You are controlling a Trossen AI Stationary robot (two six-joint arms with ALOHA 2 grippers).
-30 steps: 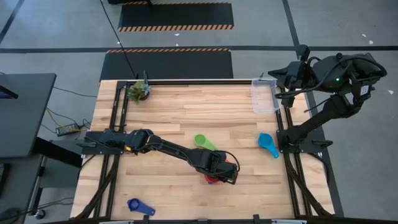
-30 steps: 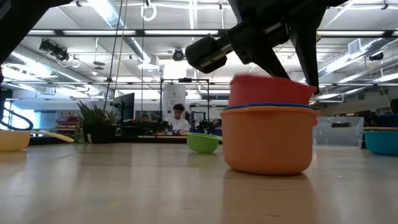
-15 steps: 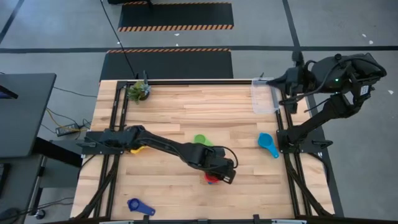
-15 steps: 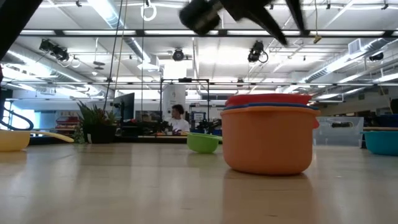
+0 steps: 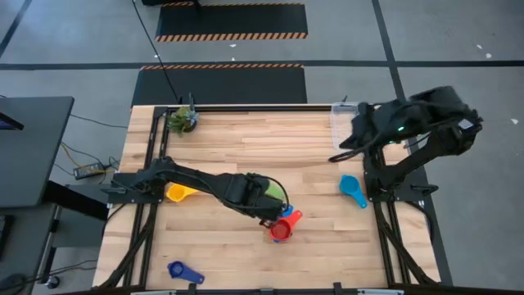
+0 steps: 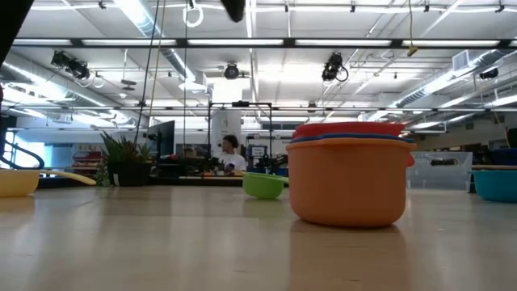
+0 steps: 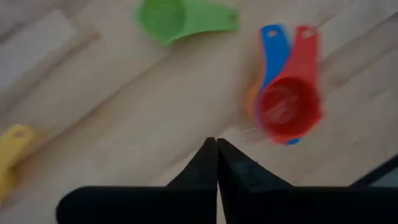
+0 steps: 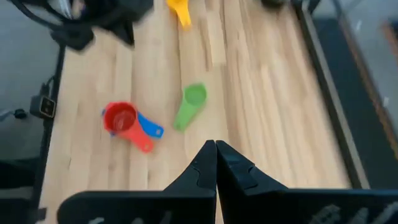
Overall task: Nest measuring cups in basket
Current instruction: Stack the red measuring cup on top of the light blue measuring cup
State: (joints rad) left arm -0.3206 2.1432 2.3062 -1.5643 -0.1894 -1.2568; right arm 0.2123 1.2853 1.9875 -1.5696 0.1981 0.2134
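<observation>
— Cups from above: where are they?
— Red cup (image 5: 281,230) tops a stack mid-table, left gripper (image 5: 266,215) just beside it. Green cup (image 5: 268,188), yellow cup (image 5: 177,193), light blue cup (image 5: 353,190) and dark blue cup (image 5: 184,271) lie apart. The basket (image 5: 347,127) sits at the far right edge, under the right gripper (image 5: 340,154).
— Low down?
— Red nests in blue inside the orange cup (image 6: 347,188).
— Wrist cameras?
— Both grippers' fingers are pressed together, holding nothing.

The table (image 5: 246,139) is made of pale, matt planked wood. The red cup (image 5: 281,230), green cup (image 7: 163,17) and orange cup (image 6: 347,182) are seen as smooth, slightly glossy plastic. The basket (image 5: 345,127) is clear plastic.
</observation>
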